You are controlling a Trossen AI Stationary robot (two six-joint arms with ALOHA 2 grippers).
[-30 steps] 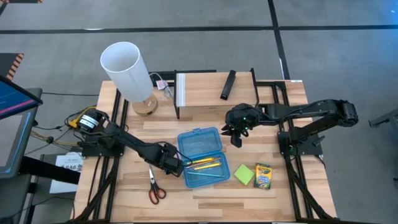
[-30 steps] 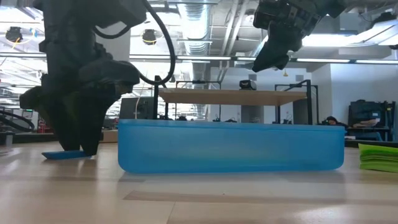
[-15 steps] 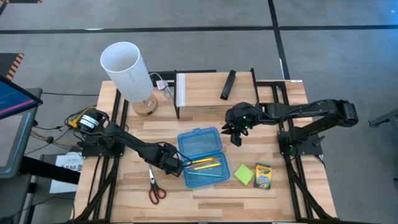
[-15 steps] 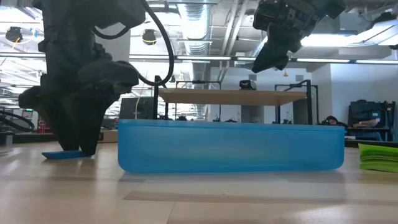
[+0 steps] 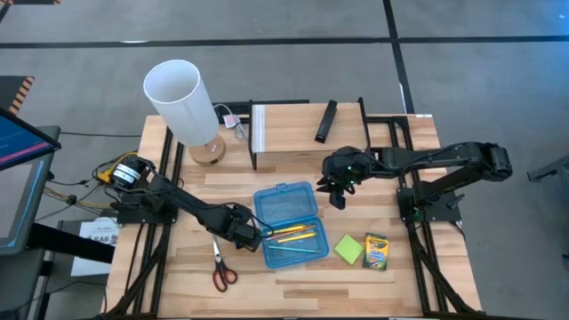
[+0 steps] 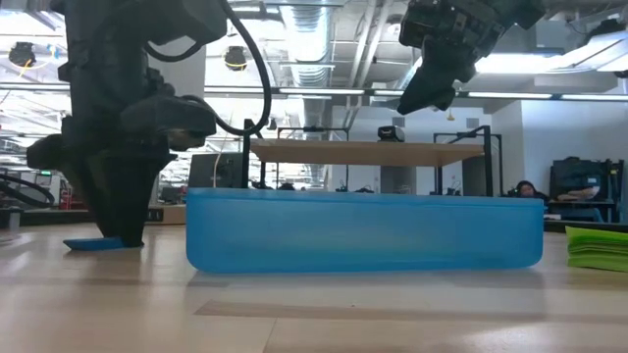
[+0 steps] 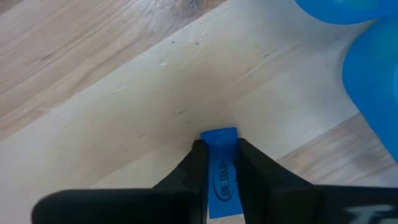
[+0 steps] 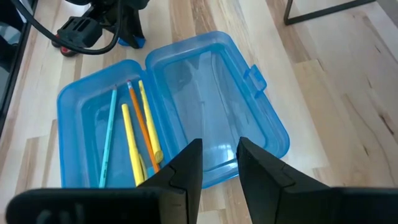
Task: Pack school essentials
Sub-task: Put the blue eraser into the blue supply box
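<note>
The open blue plastic box (image 5: 286,222) lies mid-table; its near half holds yellow and orange pencils (image 8: 140,134) and a pale green pen (image 8: 109,137). Just left of the box my left gripper (image 5: 252,238) stands over the small blue eraser (image 7: 219,168) and is shut on it. My right gripper (image 5: 338,197) hangs open above the table past the box's far right corner, with nothing between its fingers (image 8: 186,165). Red-handled scissors (image 5: 220,265), a green sticky-note pad (image 5: 348,249) and a crayon box (image 5: 377,252) lie flat on the table. My left gripper pinches the eraser's two long sides (image 7: 217,149) between its two fingers, which lie along it. The fingers come from above, pointing down. The eraser lies flat on the table (image 6: 93,243), one end sticking out past the fingertips.
A tall white cylinder (image 5: 182,102) stands at the far left on a round wooden base. A small wooden shelf (image 5: 284,124) and a slim black bar (image 5: 325,121) sit at the far edge. Bare tabletop runs along the near edge in front of the box.
My left gripper has shut its fingers onto the blue eraser, staying in place beside the box. The eraser still lies on the table.
</note>
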